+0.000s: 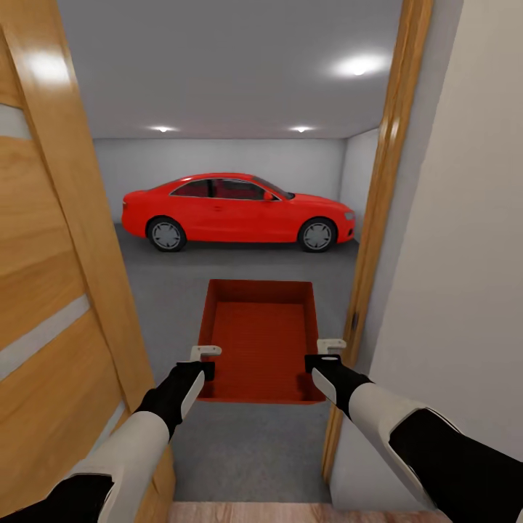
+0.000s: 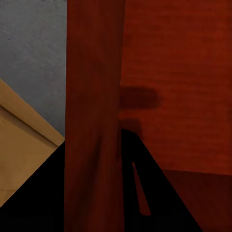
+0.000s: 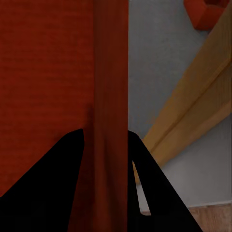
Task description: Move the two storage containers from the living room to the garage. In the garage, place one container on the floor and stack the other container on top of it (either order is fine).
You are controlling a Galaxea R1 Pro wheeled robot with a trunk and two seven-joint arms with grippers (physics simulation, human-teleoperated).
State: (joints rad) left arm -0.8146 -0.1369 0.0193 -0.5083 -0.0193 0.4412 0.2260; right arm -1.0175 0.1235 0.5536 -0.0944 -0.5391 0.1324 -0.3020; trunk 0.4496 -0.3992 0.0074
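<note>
Both white-and-black forearms reach forward from the near edge of the head view, one to each side of an orange-red rectangular plastic storage container point(image 1: 261, 341). Left claw point(image 1: 204, 361) sits on the container's left wall, right claw point(image 1: 325, 356) on its right wall, both at the near end. Container held level in the air between the arms, open side up, its inside bare.

Left wrist view: container wall point(image 2: 94, 116) runs straight between the two dark fingers point(image 2: 36, 198), one finger on each face; claw narrowed onto the wall. Right wrist view: same arrangement, wall point(image 3: 110, 96) pinched between dark fingers point(image 3: 48, 183); claw narrowed onto it.

Setting: robot stands at a doorway. Wood-framed door with pale horizontal strips point(image 1: 51, 290) open at the left, wooden door jamb point(image 1: 378, 218) at the right, cream wall point(image 1: 465, 254) beyond the jamb. A strip of light wood plank floor point(image 1: 290, 512) shows at the very near edge. Past the threshold lies the garage's dark grey concrete floor point(image 1: 240, 443), visible below the container. Red coupe car point(image 1: 236, 211) parked side-on against the far white-grey wall point(image 1: 218, 156), well beyond the container. Ceiling spotlights lit.
</note>
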